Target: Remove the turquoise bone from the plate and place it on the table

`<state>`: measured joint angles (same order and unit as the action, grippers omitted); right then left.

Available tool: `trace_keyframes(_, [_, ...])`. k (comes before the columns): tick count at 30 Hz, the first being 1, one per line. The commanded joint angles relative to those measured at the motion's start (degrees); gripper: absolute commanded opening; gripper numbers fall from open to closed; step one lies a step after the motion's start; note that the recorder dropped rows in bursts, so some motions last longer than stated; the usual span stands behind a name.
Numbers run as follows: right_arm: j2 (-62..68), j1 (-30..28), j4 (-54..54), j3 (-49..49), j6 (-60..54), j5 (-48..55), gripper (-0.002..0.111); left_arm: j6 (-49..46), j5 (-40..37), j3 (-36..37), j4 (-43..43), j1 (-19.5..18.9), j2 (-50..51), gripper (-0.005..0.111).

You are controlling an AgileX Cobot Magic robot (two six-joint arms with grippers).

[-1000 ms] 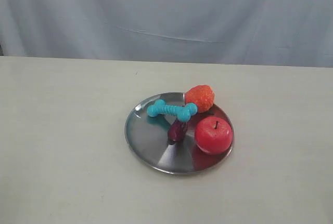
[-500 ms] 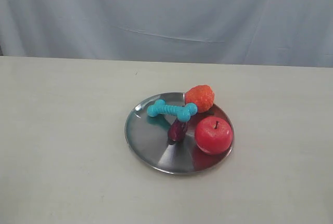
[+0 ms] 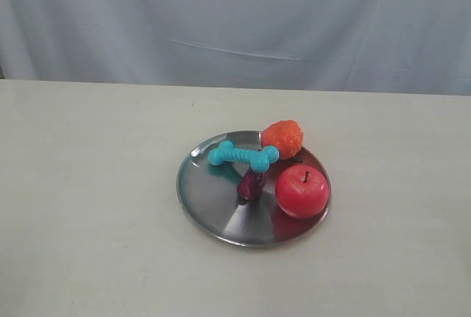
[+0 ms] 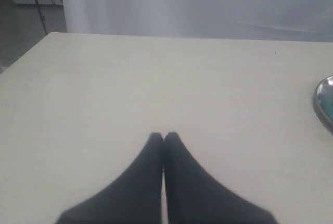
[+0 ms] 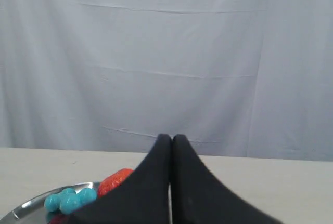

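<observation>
The turquoise bone (image 3: 243,156) lies across the back half of the steel plate (image 3: 206,192), one knobbed end resting against an orange fruit; its end also shows in the right wrist view (image 5: 69,198). The plate sits mid-table on the cream table (image 3: 88,184). No gripper appears in the exterior view. My left gripper (image 4: 164,137) is shut and empty, hovering over bare tabletop with the plate's rim (image 4: 320,102) far off to one side. My right gripper (image 5: 168,139) is shut and empty, with the plate beyond and beside its fingers.
On the plate with the bone are a red apple (image 3: 302,191), a bumpy orange fruit (image 3: 282,137) and a small dark purple piece (image 3: 251,184). A pale curtain (image 3: 235,15) hangs behind the table's far edge.
</observation>
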<state>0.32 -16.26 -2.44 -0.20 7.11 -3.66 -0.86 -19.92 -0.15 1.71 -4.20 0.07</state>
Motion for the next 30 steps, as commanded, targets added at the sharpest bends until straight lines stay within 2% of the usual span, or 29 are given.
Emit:
trace_keyframes(1, [-0.3,-0.2,-0.6,0.2,-0.1,-1.0,-0.001,0.2,0.3,0.1,0.1,-0.3,-0.1,0.000])
trace_keyframes(4, [-0.3,-0.2,-0.4,0.2,1.8,-2.4,-0.001,0.2,0.3,0.1,0.1,-0.3,-0.1,0.000])
trace_keyframes(10, [-0.3,-0.2,-0.4,0.2,11.1,-12.8,-0.001,0.2,0.3,0.1,0.1,-0.3,-0.1,0.000])
trace_keyframes(18, [-0.3,-0.2,-0.4,0.2,19.4,-16.8,-0.001,0.2,0.3,0.1,0.1,-0.3,-0.1,0.000])
trace_keyframes(24, [-0.2,-0.2,-0.4,-5.8,21.6,-3.4,-0.001,0.2,0.3,0.1,0.1,-0.3,-0.1,0.000])
trace_keyframes(30, [9.5,0.0,-0.4,-18.2,22.1,6.6,-0.001,0.2,0.3,0.1,0.1,-0.3,-0.1,0.000])
